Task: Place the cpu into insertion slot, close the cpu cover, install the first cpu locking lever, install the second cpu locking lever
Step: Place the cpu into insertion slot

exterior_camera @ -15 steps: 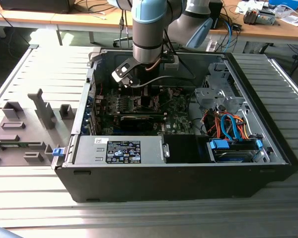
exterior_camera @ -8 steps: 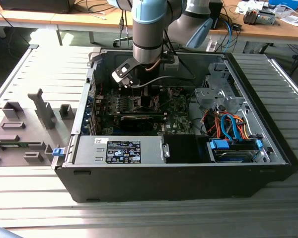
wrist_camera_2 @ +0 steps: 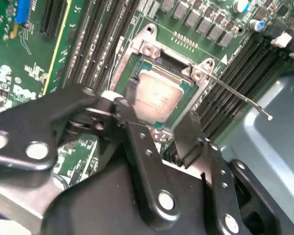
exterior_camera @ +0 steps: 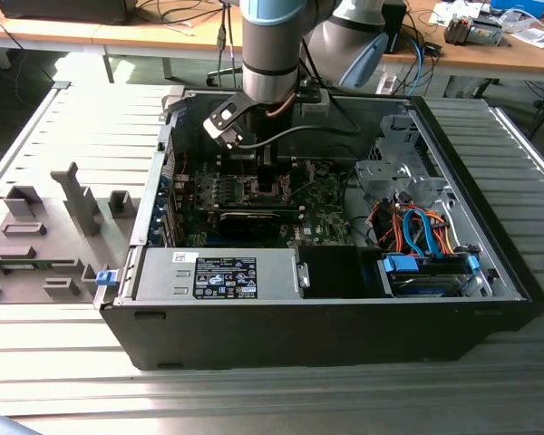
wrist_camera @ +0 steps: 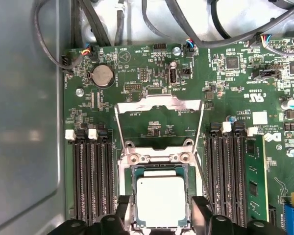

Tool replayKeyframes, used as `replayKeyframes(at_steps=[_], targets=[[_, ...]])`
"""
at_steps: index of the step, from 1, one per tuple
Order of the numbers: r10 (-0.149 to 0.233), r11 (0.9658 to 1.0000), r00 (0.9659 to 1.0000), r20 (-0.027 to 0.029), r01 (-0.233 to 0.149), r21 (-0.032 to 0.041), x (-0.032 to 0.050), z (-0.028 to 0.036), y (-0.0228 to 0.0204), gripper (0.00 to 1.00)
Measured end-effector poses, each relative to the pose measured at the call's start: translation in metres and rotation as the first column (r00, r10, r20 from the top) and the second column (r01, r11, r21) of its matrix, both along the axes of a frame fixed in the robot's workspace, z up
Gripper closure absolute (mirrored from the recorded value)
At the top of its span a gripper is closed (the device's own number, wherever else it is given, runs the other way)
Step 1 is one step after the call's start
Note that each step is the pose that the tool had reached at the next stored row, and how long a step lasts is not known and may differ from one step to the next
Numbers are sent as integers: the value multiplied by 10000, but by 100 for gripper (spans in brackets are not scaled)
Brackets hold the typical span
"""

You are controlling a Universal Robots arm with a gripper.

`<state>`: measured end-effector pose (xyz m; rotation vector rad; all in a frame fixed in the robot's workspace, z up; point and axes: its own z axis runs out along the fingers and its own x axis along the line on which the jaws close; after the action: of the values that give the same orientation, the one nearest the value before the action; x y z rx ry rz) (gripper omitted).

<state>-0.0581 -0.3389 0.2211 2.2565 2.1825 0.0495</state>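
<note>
Your cpu (wrist_camera: 161, 199) lies flat in the insertion slot (wrist_camera: 133, 171), right between the gripper (wrist_camera: 159, 215) fingers, which stand spread on either side of it and pinch nothing. The cpu cover (wrist_camera: 159, 105) is swung open beyond the fingertips, likely so the chip could drop in. The second wrist view adds a thin lever (wrist_camera_2: 240, 95) sticking out; the exterior view shows the computer case (exterior_camera: 326, 317).

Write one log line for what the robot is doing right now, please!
gripper: fingers either side of cpu | cpu: lying in slot | cover: swung open | arm: inside case
</note>
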Motion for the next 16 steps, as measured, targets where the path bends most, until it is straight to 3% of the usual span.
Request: replayKeyframes(at_steps=[2, 3, 5, 6, 7, 13, 16], targets=[[5, 10000, 10000, 1, -5, 2, -1, 0, 0, 54], [20, 10000, 10000, -1, -20, 0, -2, 1, -3, 54], [63, 10000, 10000, -9, -63, 1, 2, -3, -9, 65], [103, 9999, 9999, -48, -103, 0, 10, -20, -10, 72], [171, 9999, 9998, -107, -171, 2, 25, -52, -10, 89], [258, 9997, 9995, -193, -258, 5, 49, -124, -12, 89], [260, 9997, 9993, -262, -260, -2, 77, -159, -17, 89]])
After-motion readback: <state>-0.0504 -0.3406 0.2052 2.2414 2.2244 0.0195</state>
